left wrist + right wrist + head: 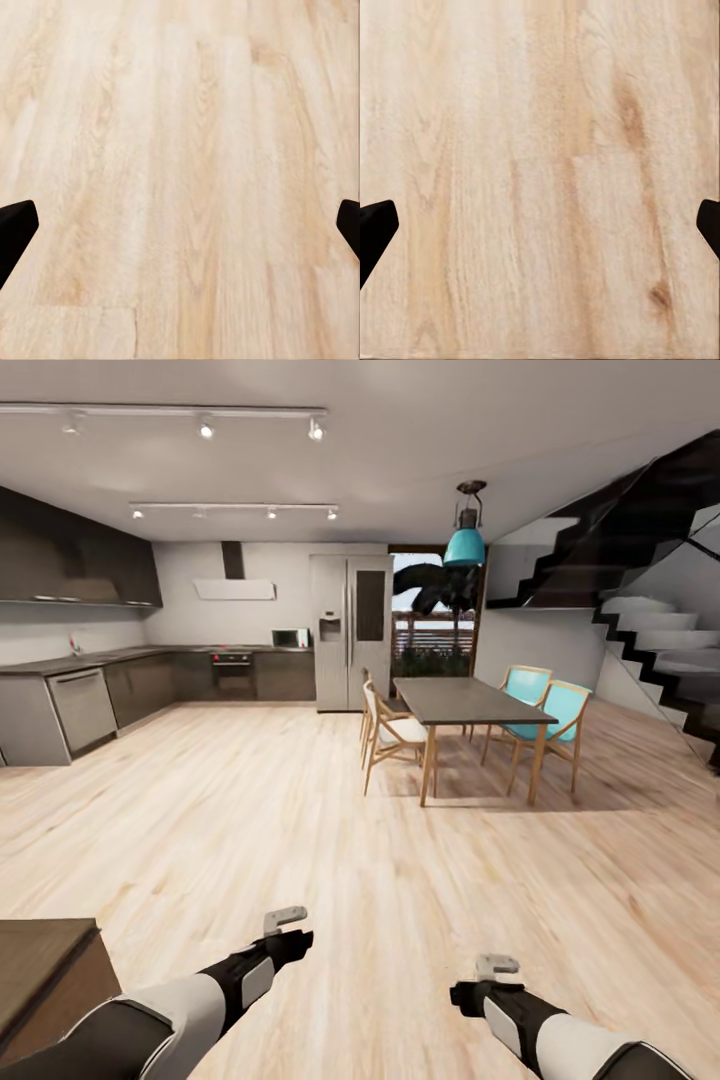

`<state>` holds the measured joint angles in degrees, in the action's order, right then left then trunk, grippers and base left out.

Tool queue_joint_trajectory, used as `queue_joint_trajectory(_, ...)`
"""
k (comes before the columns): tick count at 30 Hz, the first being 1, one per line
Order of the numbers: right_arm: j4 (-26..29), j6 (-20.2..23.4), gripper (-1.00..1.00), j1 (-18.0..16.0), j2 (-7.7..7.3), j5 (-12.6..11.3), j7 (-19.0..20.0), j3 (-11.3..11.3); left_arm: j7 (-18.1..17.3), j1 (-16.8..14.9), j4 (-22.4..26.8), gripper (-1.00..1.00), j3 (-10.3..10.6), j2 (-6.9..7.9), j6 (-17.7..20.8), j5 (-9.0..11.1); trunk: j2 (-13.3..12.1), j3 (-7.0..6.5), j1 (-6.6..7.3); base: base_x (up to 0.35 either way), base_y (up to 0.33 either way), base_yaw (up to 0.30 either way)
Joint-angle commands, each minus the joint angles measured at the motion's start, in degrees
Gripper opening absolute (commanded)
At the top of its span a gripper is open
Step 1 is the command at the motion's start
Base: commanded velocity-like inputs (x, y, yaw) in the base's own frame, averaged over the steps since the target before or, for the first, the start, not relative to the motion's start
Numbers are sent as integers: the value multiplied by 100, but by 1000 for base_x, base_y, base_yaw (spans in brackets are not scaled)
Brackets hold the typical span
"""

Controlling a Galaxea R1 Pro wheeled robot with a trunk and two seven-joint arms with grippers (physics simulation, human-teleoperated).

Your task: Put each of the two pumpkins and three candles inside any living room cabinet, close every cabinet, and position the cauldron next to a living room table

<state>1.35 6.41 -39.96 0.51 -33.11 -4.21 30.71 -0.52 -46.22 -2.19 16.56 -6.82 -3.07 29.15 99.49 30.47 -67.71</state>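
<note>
My left gripper (285,928) hangs low over the light wood plank floor (300,810), with the right gripper (496,972) level with it to the right. In the left wrist view the left gripper (180,232) is open, its dark fingertips (15,229) wide apart with bare planks between them. The right gripper (540,232) is open in the same way over bare floor. The pumpkins, candles, cauldron and the living room table are out of view.
Ahead on the right stands a dark dining table (470,703) with turquoise and white chairs. Kitchen counters (80,700) run along the left, and a steel fridge (350,630) is at the back. Stairs (650,640) rise at the right. A brown wooden furniture corner (45,970) sits by my left arm.
</note>
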Motion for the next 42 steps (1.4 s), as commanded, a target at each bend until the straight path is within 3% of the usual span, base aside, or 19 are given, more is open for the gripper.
queue_joint_trajectory(1,3,35,100,73,-6,-39,-25,50,0,-10,-35,100,49,30,-27,47,3,1,-3,314,-165,-247)
queue_joint_trajectory(7,-14,34,100,381,-15,-49,-14,49,8,-1,-43,100,49,163,-19,47,3,-22,-3,316,-138,-255)
queue_joint_trajectory(22,-29,8,100,570,-153,-96,-19,48,26,72,-37,100,49,156,-18,47,3,-78,-3,329,-19,-275)
queue_joint_trajectory(42,-28,-171,100,647,-166,-142,-32,20,26,78,-44,100,56,146,-17,47,3,-87,-3,335,0,-54)
